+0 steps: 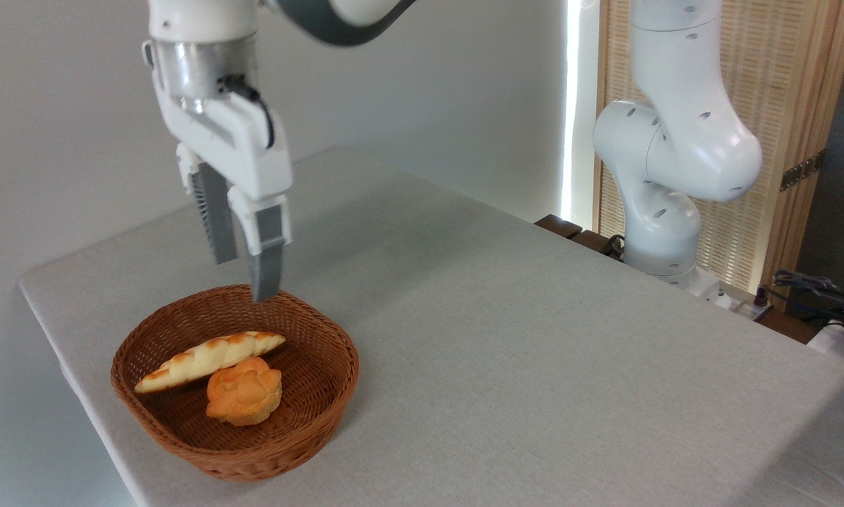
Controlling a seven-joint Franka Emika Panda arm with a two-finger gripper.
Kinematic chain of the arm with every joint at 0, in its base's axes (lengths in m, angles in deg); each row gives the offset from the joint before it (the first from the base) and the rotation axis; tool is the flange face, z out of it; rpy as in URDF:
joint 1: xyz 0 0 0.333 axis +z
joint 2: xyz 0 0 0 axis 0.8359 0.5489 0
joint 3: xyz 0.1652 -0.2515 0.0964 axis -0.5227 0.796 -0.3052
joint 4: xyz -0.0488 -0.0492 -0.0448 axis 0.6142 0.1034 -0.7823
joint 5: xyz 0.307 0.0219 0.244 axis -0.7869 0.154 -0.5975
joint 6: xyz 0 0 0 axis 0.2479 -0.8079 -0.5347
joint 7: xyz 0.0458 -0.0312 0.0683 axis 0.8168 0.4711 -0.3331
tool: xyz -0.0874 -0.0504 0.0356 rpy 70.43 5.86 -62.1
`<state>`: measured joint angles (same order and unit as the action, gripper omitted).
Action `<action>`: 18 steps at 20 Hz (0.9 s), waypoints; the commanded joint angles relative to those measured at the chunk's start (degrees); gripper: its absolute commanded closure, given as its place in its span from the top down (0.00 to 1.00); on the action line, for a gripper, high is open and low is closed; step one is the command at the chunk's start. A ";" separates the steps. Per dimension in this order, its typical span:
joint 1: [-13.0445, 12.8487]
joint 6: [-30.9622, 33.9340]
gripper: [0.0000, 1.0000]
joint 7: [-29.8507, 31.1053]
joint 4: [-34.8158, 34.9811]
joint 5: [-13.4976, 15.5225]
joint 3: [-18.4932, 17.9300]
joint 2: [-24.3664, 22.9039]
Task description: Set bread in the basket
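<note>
Bread (209, 360): braided loaf, lying in basket (323, 394) beside bun (244, 391); likely light, soft; best pinched mid-length. Gripper (242, 278): jaws spread, empty, above the rim.

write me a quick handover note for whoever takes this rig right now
Gripper: jaws open, empty, above the back rim of the basket.
Bread: the long braided loaf lies inside the basket, leaning on the small round bun, which is in there too.
Done: bread is in the basket and released.
Left: probably just lift the arm clear; nothing else sits on the table.
</note>
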<state>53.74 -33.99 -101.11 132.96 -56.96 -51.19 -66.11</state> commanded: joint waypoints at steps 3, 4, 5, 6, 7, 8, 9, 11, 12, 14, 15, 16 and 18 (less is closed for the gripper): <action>3.41 6.49 1.00 -3.54 0.58 -0.64 -2.10 -4.71; 3.41 6.49 1.00 -3.71 0.85 -0.64 -2.90 -5.41; 3.41 6.49 1.00 -3.63 1.11 -0.55 -3.95 -5.77; 3.41 6.49 1.00 -3.89 1.64 -0.55 -4.74 -6.46; 3.41 6.41 1.00 -3.89 2.51 -0.55 -4.84 -6.99; 3.32 6.41 1.00 -3.89 3.30 -0.46 -4.84 -7.52; 3.23 6.41 1.00 -3.89 4.53 -0.46 -4.58 -8.05; 2.97 6.14 1.00 -3.98 7.16 -0.29 -3.79 -9.28; 2.97 6.05 1.00 -3.98 8.13 -0.20 -3.00 -9.81; 2.97 5.97 1.00 -3.98 8.76 -0.20 -2.55 -9.99; 2.88 5.97 1.00 -3.98 8.76 -0.20 -2.55 -9.99; 2.88 6.14 1.00 -4.06 8.76 -0.37 -2.55 -9.99; 2.88 6.67 1.00 -3.98 8.59 -0.55 -2.64 -9.99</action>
<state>56.75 -28.22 -104.34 140.60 -57.00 -53.41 -74.77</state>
